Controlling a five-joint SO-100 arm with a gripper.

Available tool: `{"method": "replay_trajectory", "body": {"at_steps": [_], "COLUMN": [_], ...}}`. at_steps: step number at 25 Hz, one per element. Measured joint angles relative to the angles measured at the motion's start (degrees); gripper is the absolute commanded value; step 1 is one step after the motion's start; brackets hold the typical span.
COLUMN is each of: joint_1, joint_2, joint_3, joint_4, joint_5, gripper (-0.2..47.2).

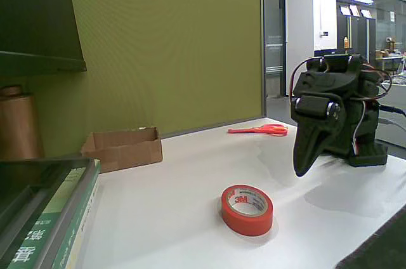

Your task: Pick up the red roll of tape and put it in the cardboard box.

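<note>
Black plastic arm [333, 107], pointed black tool [303, 166], red and white cables, silver motor hub

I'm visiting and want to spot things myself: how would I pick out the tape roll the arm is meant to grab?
Start at the white table and look near its front, below and left of the black robot arm's gripper. There lies the red roll of tape, flat on its side. It is a ring with "3M" printed inside, unlike the flat red-orange scissors farther back.

red roll of tape [247, 209] lay flat near table [165, 218] front edge | cardboard box [124, 147] at back-left edge | gripper [303, 158] hung above table, right of tape, apart
</note>
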Motion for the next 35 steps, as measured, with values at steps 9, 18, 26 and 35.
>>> {"method": "replay_trajectory", "body": {"at_steps": [9, 18, 26, 35], "joint_1": [0.0, 0.6, 2.6, 4.1], "joint_2": [0.0, 0.0, -8.5, -25.1], "joint_3": [0.0, 0.3, -2.2, -13.4], "joint_4": [-0.4, -3.1, -10.5, -16.2], "joint_5": [0.0, -0.6, -5.4, -9.7], "gripper": [-0.1, 6.7, 10.9, 17.8]}}
